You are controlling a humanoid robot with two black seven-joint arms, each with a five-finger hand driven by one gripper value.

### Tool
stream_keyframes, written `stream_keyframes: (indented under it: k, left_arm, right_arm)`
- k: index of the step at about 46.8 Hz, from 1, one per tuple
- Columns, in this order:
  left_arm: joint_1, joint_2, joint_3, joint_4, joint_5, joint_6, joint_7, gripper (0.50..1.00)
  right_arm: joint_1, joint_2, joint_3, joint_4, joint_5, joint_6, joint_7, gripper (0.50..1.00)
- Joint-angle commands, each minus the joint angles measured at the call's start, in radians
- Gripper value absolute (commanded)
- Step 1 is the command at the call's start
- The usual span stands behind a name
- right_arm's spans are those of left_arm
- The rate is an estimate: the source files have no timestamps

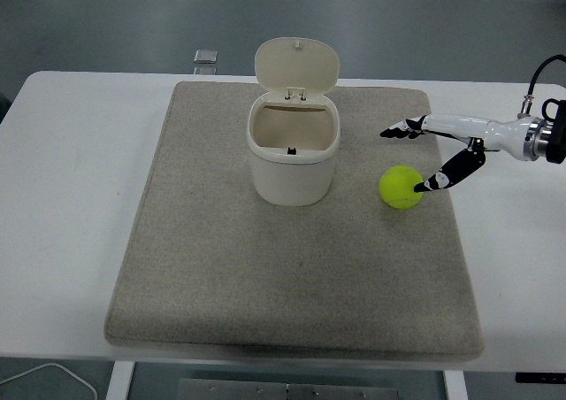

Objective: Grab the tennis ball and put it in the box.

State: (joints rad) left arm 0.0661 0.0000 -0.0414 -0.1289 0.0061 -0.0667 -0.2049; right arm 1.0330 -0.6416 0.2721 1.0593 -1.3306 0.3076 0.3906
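Note:
A yellow-green tennis ball [401, 187] lies on the grey mat [292, 276], right of the box. The box [293, 157] is a cream bin standing upright at the mat's middle back, its hinged lid [297, 65] flipped open and standing up behind it; the inside looks empty. My right hand [424, 157] reaches in from the right edge, fingers spread. Its thumb tip [431, 184] is at the ball's right side, touching or nearly so, and the other fingers [402, 131] stretch out above and behind the ball. It holds nothing. The left arm is out of view.
The mat covers most of the white table [71, 196]. A small grey square object [205, 57] shows just beyond the table's back edge, behind the mat's back left edge. A white cable [53, 375] shows below the table's near edge at lower left.

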Motion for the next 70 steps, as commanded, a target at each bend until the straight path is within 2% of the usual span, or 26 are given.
stream_keyframes:
  k: [1, 13, 27, 49, 57, 66, 70]
  left_arm:
    - [0.0, 0.0, 0.0, 0.0, 0.0, -0.001, -0.001, 0.992]
    - [0.0, 0.0, 0.0, 0.0, 0.0, -0.001, -0.001, 0.992]
    - [0.0, 0.0, 0.0, 0.0, 0.0, -0.001, -0.001, 0.992]
    - [0.0, 0.0, 0.0, 0.0, 0.0, 0.001, -0.001, 0.992]
    - [0.0, 0.0, 0.0, 0.0, 0.0, 0.001, -0.001, 0.992]
    - [0.0, 0.0, 0.0, 0.0, 0.0, -0.001, -0.001, 0.992]
    - [0.0, 0.0, 0.0, 0.0, 0.0, -0.001, 0.001, 0.992]
  right_arm:
    - [-0.008, 0.002, -0.001, 0.004, -0.013, -0.019, 0.001, 0.928]
    - [-0.036, -0.001, -0.002, 0.045, -0.025, -0.041, 0.001, 0.928]
    - [-0.068, 0.008, -0.004, 0.045, -0.062, -0.056, 0.001, 0.928]
    - [-0.096, 0.03, -0.004, 0.005, -0.078, -0.111, -0.004, 0.921]
    - [-0.097, 0.033, -0.002, -0.013, -0.078, -0.113, -0.004, 0.901]
    - [-0.096, 0.033, -0.002, -0.013, -0.075, -0.113, -0.006, 0.799]
    - [-0.096, 0.033, 0.001, -0.013, -0.072, -0.113, -0.006, 0.795]
